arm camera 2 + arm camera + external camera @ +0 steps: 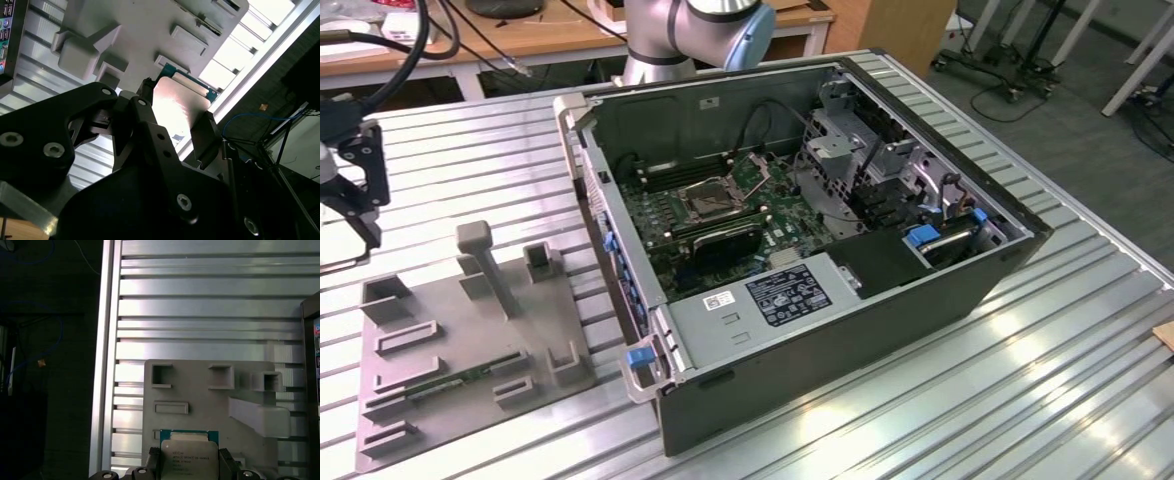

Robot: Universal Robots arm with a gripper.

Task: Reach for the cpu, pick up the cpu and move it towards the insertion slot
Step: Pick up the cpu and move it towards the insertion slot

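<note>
Gripper [188,466] fingers [202,138] are clamped on two opposite edges of the cpu [189,454]. The chip is held flat with its metal top up, probably to keep it level for seating. It hangs over the edge of the grey fixture tray [467,330], at 9 o'clock from the open computer case [881,300] in the exterior view. The case holds the motherboard [767,228] with the insertion slot [711,198], well apart from the chip. The tray holds a green memory stick [454,379].
</note>
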